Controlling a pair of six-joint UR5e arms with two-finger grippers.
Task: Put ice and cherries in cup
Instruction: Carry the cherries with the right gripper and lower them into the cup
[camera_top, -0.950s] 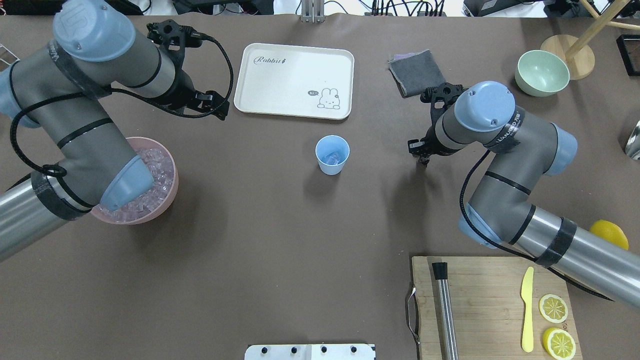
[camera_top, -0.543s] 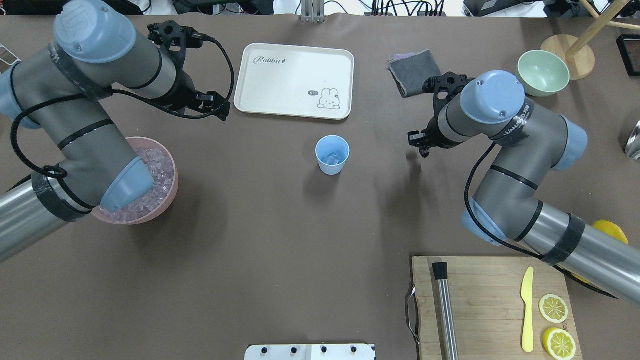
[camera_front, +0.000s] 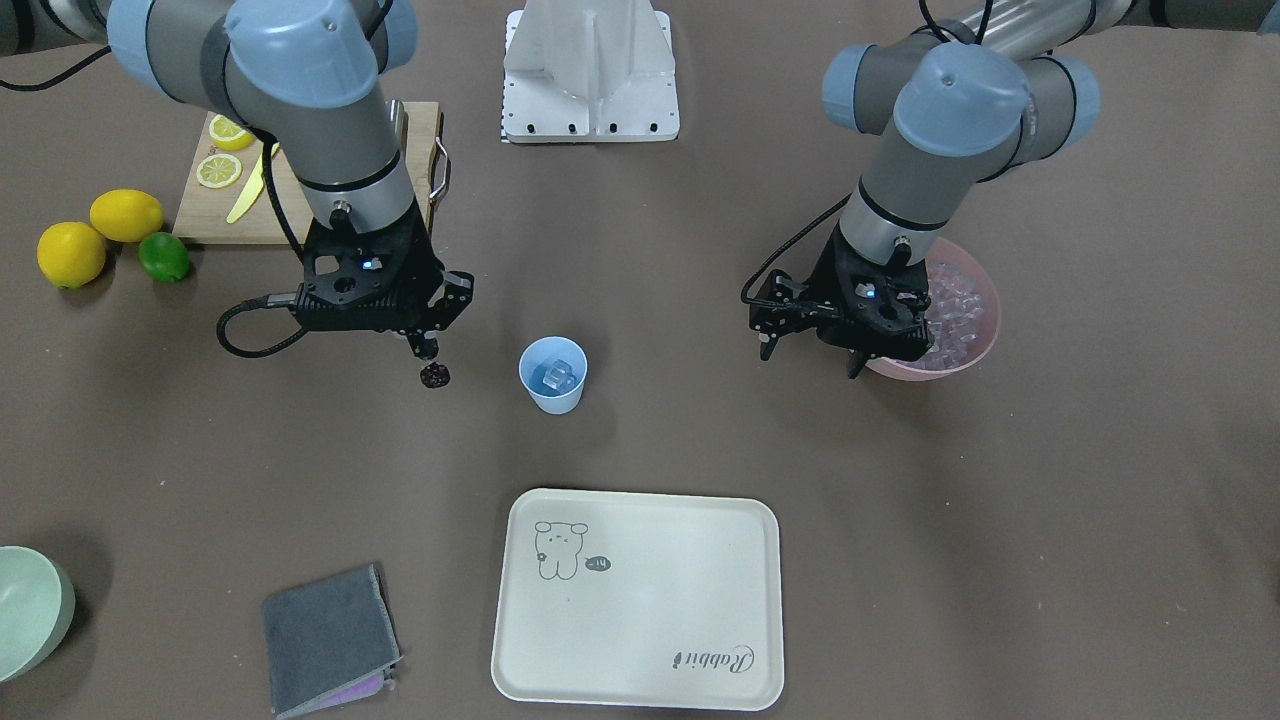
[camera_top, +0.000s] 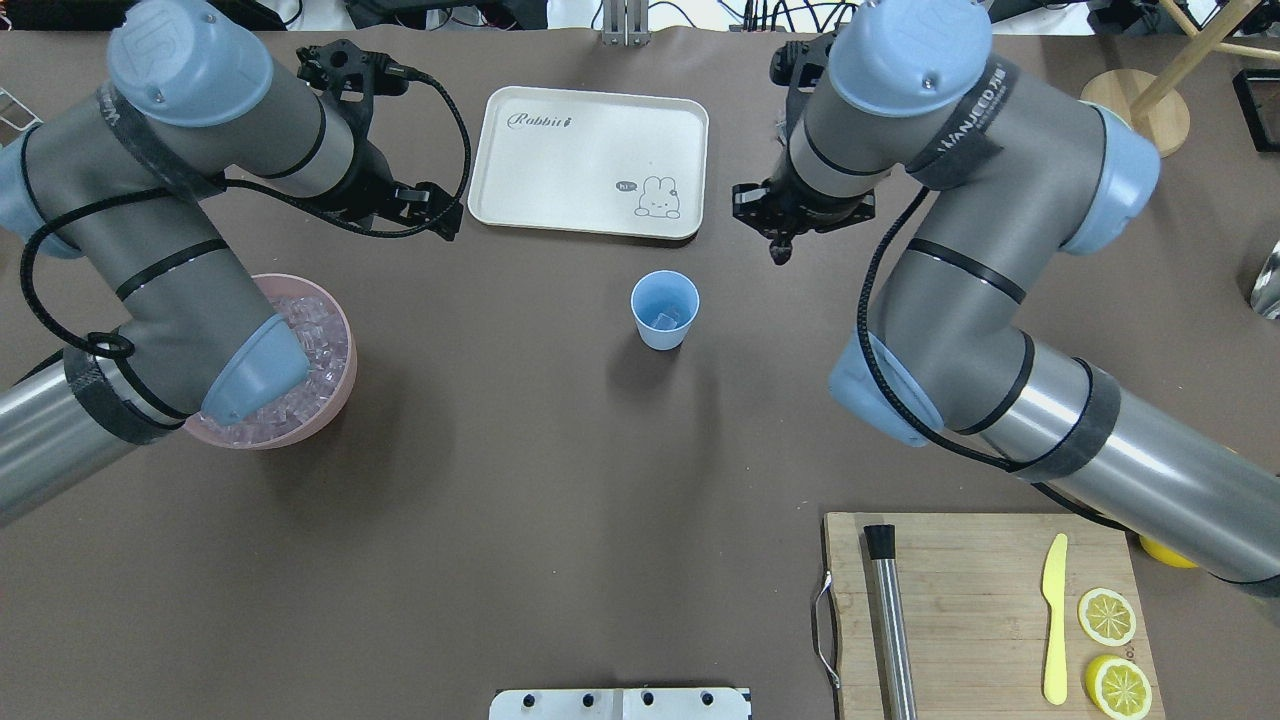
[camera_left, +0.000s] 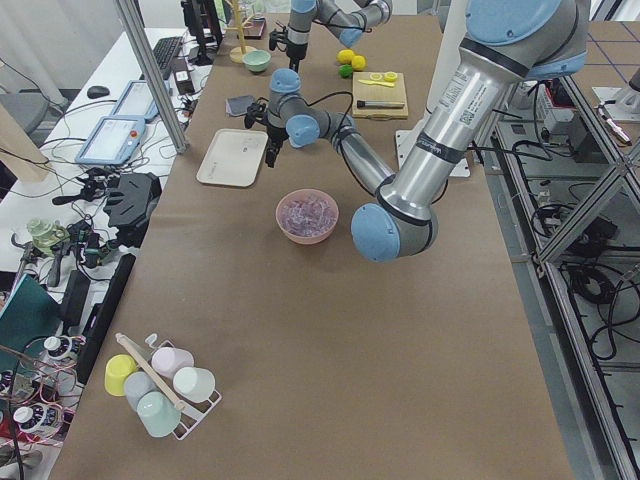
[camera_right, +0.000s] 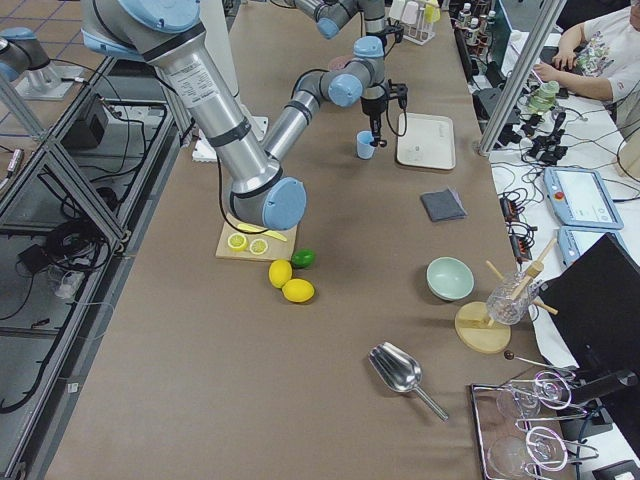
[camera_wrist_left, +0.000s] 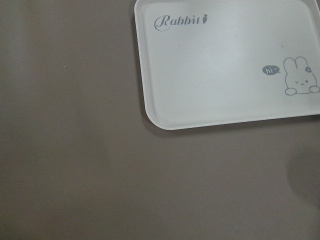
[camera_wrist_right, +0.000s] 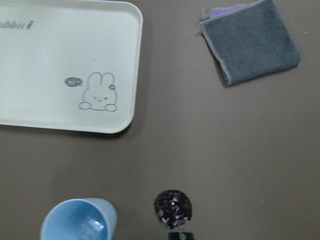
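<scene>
Open gap between cherries (camera_front: 435, 375) and cup (camera_front: 553, 400); tray (camera_front: 700, 560) well apart.

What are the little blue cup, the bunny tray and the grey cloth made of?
The blue cup looks plastic: smooth, matte, evenly coloured. The tray, likely plastic or melamine: cream, smooth, printed drawing. The cloth: fuzzy grey fabric, stitched edge.
</scene>
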